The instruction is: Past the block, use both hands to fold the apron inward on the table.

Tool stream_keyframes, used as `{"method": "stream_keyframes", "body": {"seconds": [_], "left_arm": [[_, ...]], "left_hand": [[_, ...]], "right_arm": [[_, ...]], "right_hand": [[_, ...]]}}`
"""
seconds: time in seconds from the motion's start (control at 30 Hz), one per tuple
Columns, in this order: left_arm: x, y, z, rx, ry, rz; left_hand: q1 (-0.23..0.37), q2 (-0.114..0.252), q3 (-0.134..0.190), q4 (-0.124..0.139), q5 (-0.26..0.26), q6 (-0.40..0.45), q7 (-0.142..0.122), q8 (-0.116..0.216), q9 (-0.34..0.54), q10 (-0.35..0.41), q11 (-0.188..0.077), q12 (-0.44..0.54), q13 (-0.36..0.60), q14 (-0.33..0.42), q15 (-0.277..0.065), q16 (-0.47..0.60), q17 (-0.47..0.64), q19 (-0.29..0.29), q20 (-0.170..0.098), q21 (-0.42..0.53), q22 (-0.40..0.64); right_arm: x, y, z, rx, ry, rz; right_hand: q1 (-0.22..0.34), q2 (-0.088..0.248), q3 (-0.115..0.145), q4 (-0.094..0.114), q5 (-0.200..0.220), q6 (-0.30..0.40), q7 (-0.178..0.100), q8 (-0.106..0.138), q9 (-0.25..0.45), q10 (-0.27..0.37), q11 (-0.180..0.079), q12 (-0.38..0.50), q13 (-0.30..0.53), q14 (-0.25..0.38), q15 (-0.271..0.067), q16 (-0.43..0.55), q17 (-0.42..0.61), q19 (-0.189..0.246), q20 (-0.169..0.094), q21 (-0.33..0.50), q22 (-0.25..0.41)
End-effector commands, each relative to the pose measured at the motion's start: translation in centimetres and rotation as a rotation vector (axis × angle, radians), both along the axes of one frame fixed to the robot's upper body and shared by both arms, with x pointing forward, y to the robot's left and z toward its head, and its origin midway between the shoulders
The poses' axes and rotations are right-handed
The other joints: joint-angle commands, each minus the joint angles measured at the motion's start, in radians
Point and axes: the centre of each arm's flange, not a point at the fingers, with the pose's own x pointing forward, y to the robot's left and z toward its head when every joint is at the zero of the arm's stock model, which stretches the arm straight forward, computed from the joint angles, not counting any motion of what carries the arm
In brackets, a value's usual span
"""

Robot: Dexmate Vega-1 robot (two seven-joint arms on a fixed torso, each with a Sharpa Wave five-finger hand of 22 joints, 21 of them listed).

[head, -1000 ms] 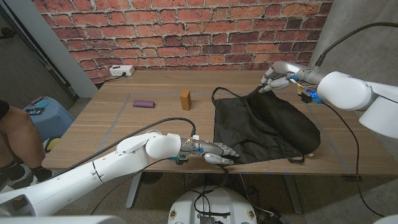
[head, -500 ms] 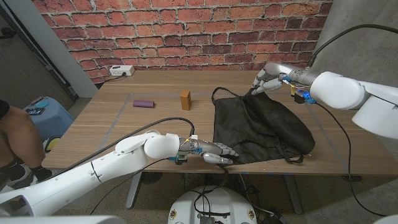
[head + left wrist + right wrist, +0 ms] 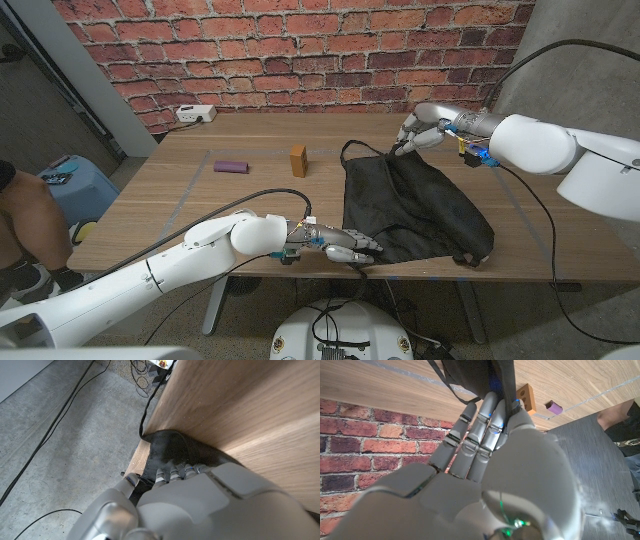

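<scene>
The black apron (image 3: 415, 205) lies on the right half of the wooden table (image 3: 180, 200), its right side folded over toward the middle. My right hand (image 3: 420, 130) holds a pinch of the apron's far edge lifted above the table; in the right wrist view the black cloth (image 3: 470, 372) runs between its fingers (image 3: 480, 425). My left hand (image 3: 345, 245) rests open on the apron's near left corner at the table's front edge, where the cloth (image 3: 175, 450) shows under its fingers. The brown block (image 3: 298, 159) stands left of the apron.
A purple bar (image 3: 231, 166) lies left of the block. A white power strip (image 3: 194, 114) sits at the table's far left corner. A blue stool (image 3: 70, 182) and a person's leg (image 3: 25, 225) are beside the table on the left. A brick wall stands behind.
My right hand has moved left along the far edge, dragging the apron's right side inward. The cloth's right bulge has shrunk. The left hand has stayed put.
</scene>
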Motion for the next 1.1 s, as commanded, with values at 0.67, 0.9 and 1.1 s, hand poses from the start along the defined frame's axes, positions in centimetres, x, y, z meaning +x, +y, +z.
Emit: {"method": "stream_keyframes", "body": {"seconds": [0.67,0.9,1.1], "left_arm": [[-0.3,0.4,-0.4,-0.016,0.005,0.011],[-0.2,0.5,-0.3,-0.018,0.003,0.007],[0.0,0.7,-0.2,-0.018,0.003,0.003]], "left_hand": [[-0.068,-0.062,0.009,-0.002,-0.002,-0.011,-0.003,-0.001,0.002,-0.008,-0.002,-0.001,0.0,-0.059,0.006,0.0,0.001,-0.128,-0.002,0.002,0.002],[-0.067,-0.062,0.01,-0.003,-0.002,-0.011,-0.002,-0.001,0.002,-0.008,-0.001,-0.001,0.0,-0.06,0.006,0.0,0.001,-0.128,-0.002,0.002,0.002],[-0.067,-0.062,0.012,-0.003,-0.002,-0.011,-0.002,-0.001,0.002,-0.008,-0.001,-0.001,0.0,-0.06,0.006,0.0,0.001,-0.128,-0.002,0.002,0.002]], "right_arm": [[4.7,4.9,-3.9,-0.018,0.198,0.134],[5.4,5.4,-3.9,0.004,0.207,0.146],[6.2,6.1,-4.0,0.019,0.217,0.144]], "right_hand": [[0.02,0.004,-0.006,0.0,-0.005,0.002,0.007,-0.004,0.007,0.003,0.011,-0.004,0.004,0.015,-0.042,-0.015,0.008,0.011,-0.006,0.013,0.003],[0.021,0.005,-0.007,0.0,-0.006,0.003,0.007,-0.005,0.007,0.002,0.014,-0.003,0.006,0.015,-0.042,-0.019,0.009,0.011,-0.006,0.013,0.003],[0.022,0.005,-0.009,0.0,-0.007,0.004,0.009,-0.006,0.007,0.002,0.014,-0.004,0.007,0.017,-0.042,-0.021,0.012,0.011,-0.006,0.014,0.003]]}}
